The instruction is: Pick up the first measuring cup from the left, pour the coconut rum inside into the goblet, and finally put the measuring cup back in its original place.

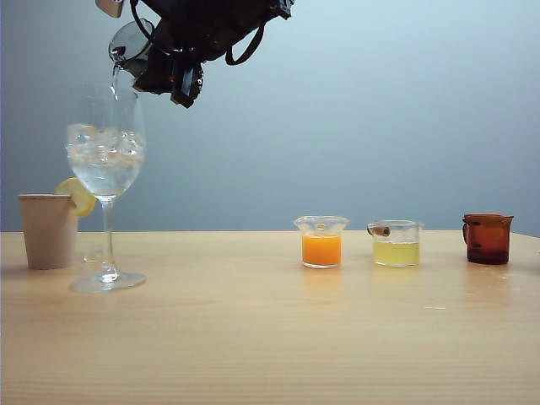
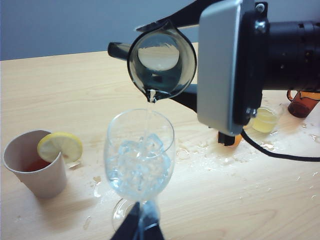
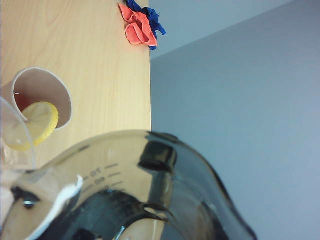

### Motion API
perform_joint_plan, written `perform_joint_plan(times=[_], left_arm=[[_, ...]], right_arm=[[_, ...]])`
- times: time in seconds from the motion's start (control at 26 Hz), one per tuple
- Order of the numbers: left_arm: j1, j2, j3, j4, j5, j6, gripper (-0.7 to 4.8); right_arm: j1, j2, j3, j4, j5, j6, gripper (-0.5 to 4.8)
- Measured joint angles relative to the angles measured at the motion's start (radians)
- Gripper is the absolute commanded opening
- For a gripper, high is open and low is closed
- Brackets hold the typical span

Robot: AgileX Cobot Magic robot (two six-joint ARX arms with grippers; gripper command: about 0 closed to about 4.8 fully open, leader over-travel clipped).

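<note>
The smoky measuring cup hangs tipped, spout down, above the goblet. My right gripper is shut on the cup, reaching across from the upper right. A thin stream of coconut rum falls from the spout into the goblet's bowl, which holds ice cubes and clear liquid. The goblet stands upright on the table at the far left. My left gripper shows only as two dark fingers meeting at a point in front of the goblet's foot, holding nothing. It is out of the exterior view.
A beige paper cup with a lemon slice stands left of the goblet. To the right stand a clear cup of orange liquid, a cup of pale yellow liquid and an amber-brown cup. Spilled drops wet the table.
</note>
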Motion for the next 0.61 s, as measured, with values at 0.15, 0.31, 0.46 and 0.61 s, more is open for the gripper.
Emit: perform_joint_plan(times=[0.15,0.31,0.46,0.61], left_arm=[[0.0,0.0,0.0,0.0,0.0,0.0,-0.03],[0.0,0.0,0.0,0.0,0.0,0.0,-0.03],[0.0,0.0,0.0,0.0,0.0,0.0,-0.03],[0.0,0.0,0.0,0.0,0.0,0.0,-0.03]], right_arm=[[0.002,0.0,0.0,0.0,0.0,-0.006,2.37],[0.003,0.0,0.0,0.0,0.0,-0.006,2.37],[0.006,0.0,0.0,0.0,0.0,-0.022,2.37],[0.007,0.0,0.0,0.004,0.0,-0.067,2.37]])
